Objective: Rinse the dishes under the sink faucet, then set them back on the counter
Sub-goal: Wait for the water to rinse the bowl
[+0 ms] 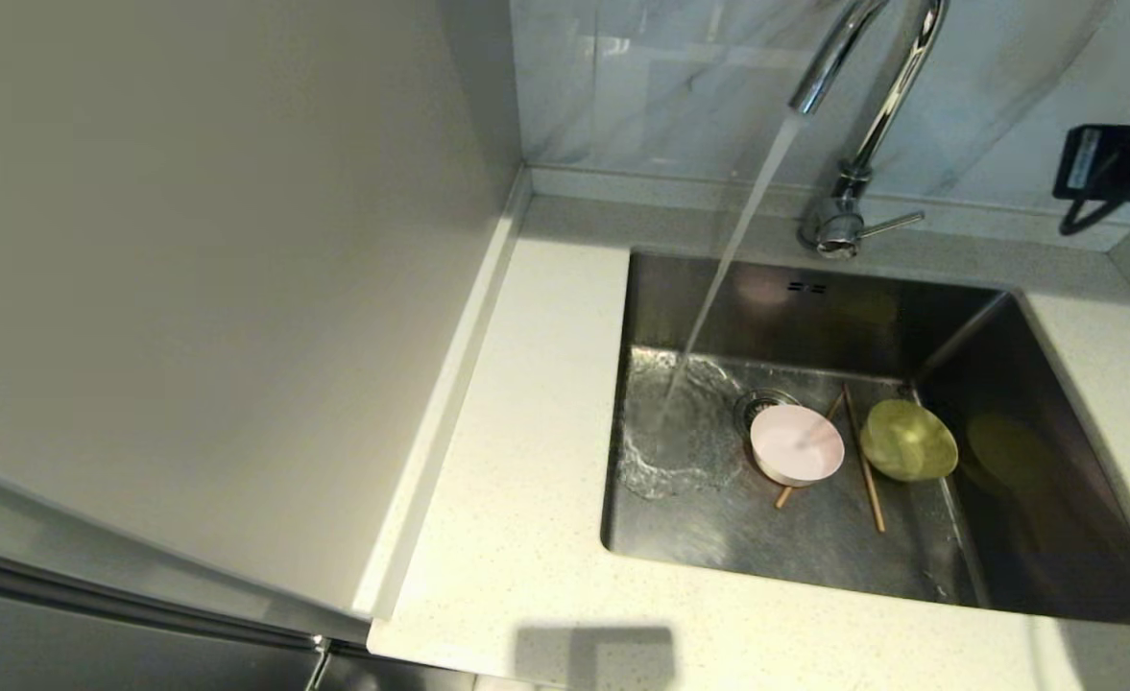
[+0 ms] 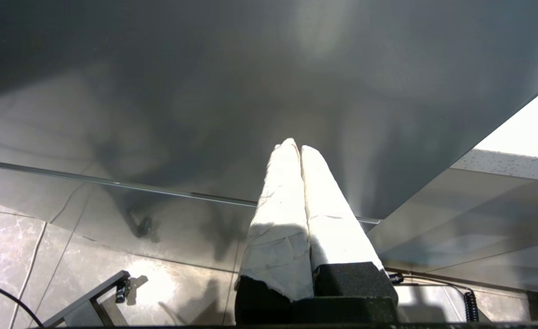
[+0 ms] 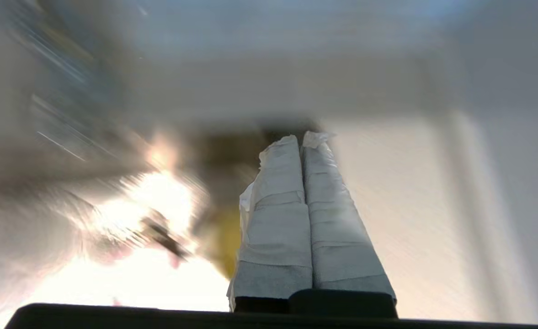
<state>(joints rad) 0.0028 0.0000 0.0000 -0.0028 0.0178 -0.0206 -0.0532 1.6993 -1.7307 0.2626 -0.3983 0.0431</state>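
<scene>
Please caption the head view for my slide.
Faucet running into the sink; pink bowl, yellow bowl and chopsticks lie inside.

Bright overhead light, glare on the sink (image 1: 1054, 537) steel, heavy motion blur in the right wrist view

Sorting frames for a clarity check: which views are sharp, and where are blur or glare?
Head view: sharp, with the water stream streaked and glare on the shiny chrome gooseneck faucet. Left wrist view: sharp, shut left gripper brightly lit. Right wrist view: motion-smeared around the shut right gripper, with blown-out glare.
</scene>
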